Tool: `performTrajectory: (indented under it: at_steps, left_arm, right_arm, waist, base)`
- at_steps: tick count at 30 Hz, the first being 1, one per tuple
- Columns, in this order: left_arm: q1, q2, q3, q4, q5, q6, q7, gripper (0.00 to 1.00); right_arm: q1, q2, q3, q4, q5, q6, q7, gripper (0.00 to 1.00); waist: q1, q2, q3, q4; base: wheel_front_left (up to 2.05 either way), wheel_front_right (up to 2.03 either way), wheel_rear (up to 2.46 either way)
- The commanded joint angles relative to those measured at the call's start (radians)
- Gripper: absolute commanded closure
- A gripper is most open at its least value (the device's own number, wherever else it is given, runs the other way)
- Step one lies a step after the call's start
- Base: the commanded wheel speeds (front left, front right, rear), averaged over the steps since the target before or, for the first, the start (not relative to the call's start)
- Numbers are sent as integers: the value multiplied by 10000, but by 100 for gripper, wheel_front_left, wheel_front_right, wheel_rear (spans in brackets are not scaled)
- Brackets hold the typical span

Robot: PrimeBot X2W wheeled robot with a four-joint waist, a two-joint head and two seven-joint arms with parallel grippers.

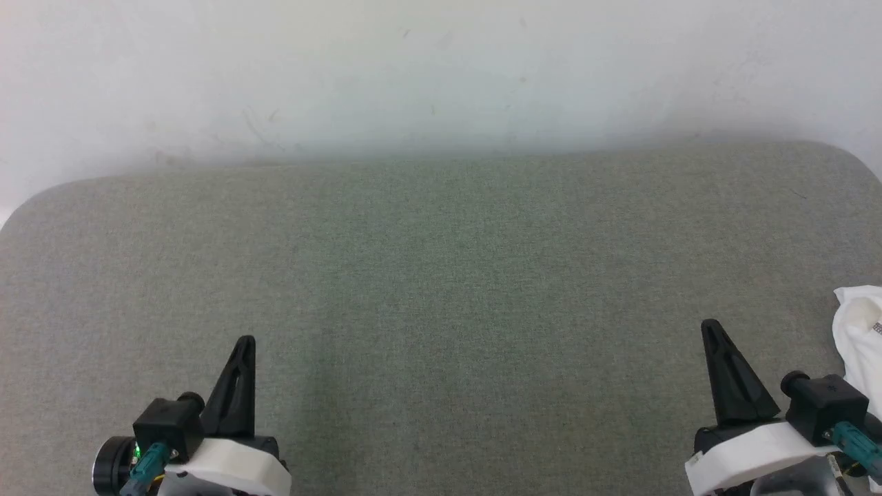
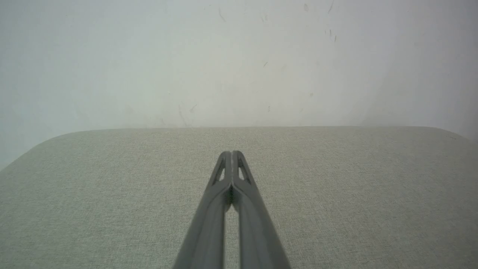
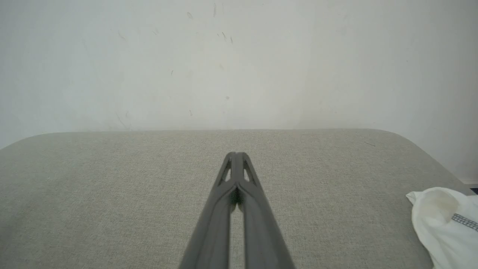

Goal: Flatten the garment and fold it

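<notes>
The white garment [image 1: 861, 337] lies bunched at the far right edge of the grey fabric table [image 1: 441, 275], partly cut off by the frame. In the right wrist view the garment [image 3: 444, 224] sits at the lower right with a short grey stitched strip on it. My right gripper [image 1: 710, 325] stands at the lower right, just left of the garment and apart from it, its fingers pressed together and empty [image 3: 236, 154]. My left gripper [image 1: 247, 340] is at the lower left, far from the garment, also shut on nothing [image 2: 230, 152].
The table has rounded far corners and ends at a pale scuffed wall [image 1: 441, 76]. A wide stretch of bare grey fabric lies between and ahead of both grippers.
</notes>
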Motion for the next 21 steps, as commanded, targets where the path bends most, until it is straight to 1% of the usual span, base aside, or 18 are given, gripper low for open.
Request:
performTrajectory:
  at_steps: [1, 21]
  left_arm:
    - [-19, -30, -30, -77, 87, 102, 56, 100]
    - [-53, -113, -115, -322, 284, 297, 465, 100]
  right_arm:
    - [-77, 5, 17, 6, -82, -2, 36, 100]
    - [-224, 14, 56, 32, -308, -5, 248, 100]
  waist:
    - [0, 0, -5, -1]
    - [0, 0, -61, -14]
  base:
    - [0, 0, 0]
    - [0, 0, 0]
